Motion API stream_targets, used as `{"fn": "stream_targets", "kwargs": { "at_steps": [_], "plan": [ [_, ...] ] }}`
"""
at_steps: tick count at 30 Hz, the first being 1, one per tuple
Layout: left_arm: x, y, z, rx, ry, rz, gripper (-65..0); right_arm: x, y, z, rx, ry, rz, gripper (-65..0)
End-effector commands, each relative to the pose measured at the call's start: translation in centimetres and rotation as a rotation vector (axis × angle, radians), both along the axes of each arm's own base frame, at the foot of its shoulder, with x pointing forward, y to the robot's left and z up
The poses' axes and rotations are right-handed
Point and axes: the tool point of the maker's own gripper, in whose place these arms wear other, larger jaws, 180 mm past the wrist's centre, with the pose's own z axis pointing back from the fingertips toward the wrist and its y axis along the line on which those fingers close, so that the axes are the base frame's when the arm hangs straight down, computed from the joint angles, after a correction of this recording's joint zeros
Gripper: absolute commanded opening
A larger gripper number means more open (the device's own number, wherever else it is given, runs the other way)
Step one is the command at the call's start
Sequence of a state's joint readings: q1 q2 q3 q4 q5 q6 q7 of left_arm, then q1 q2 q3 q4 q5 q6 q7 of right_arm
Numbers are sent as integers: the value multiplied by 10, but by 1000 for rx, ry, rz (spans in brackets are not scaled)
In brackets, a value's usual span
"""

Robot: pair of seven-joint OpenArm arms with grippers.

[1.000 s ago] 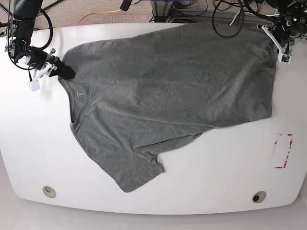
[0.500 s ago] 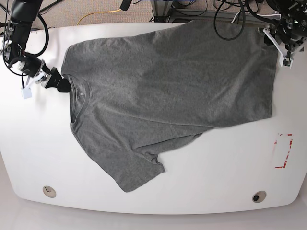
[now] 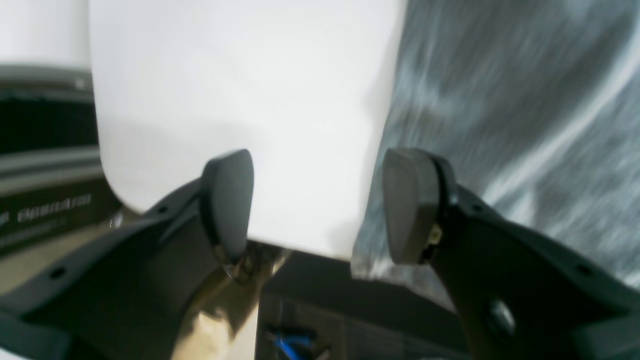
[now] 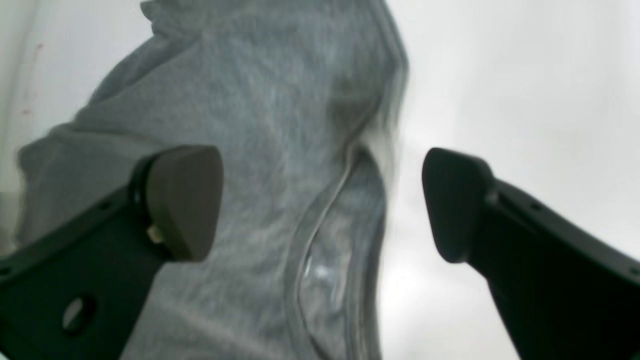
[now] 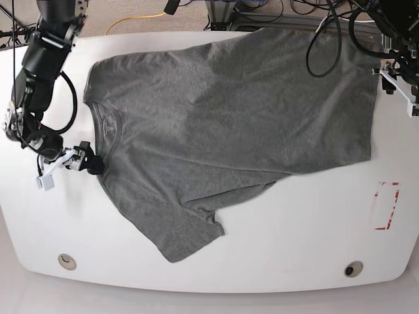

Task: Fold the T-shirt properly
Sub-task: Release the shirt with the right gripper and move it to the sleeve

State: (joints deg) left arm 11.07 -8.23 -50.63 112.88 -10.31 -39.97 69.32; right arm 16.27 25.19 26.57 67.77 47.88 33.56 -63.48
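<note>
Right tool (image 4: 320, 200): jaws apart, empty, now moved to the neckline, T-shirt (image 5: 229, 124) beneath and just ahead | Left tool (image 3: 315, 205): jaws apart, empty, hem edge at its right jaw, released | T-shirt flat on tabletop (image 5: 294, 229), one sleeve tucked under | Judgement: you have finished spreading; folding not yet begun.

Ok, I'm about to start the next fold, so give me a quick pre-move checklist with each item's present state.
1. Right hand open: ok.
2. Left hand open: ok.
3. Both hands empty of cloth: ok.
4. T-shirt spread flat: ok, lower sleeve splayed out, body mostly smooth.
5. Neckline visible near the right hand: ok.
6. Hem fully on the table: cannot tell at the far edge.
</note>
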Motion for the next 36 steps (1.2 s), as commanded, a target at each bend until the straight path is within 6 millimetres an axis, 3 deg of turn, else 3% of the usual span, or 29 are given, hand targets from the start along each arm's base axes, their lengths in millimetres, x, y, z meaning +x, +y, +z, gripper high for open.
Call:
{"fn": "stream_targets", "kwargs": {
  "at_steps": [1,4,12,28,30,36],
  "plan": [
    [6,9,15,47,-27,-3,-278,18,-10,8,-35,-20,-26,-59],
    [12,9,19,47,-47,-2,-278,29,-8,-3,-54,13,-12,-59],
    [5,20,24,55,-63,42,-278,37,-5,-33,-114,67,14,-59],
    [5,20,24,54,-63,44,-278,65,28,-55,-74,53,0,-65],
    [6,20,25,54,-66,44,-275,65,34,-58,-67,61,7,-105],
    [25,21,16,-13,-95,58,-271,69,47,-60,-55,44,13,-354]
  ]
}}
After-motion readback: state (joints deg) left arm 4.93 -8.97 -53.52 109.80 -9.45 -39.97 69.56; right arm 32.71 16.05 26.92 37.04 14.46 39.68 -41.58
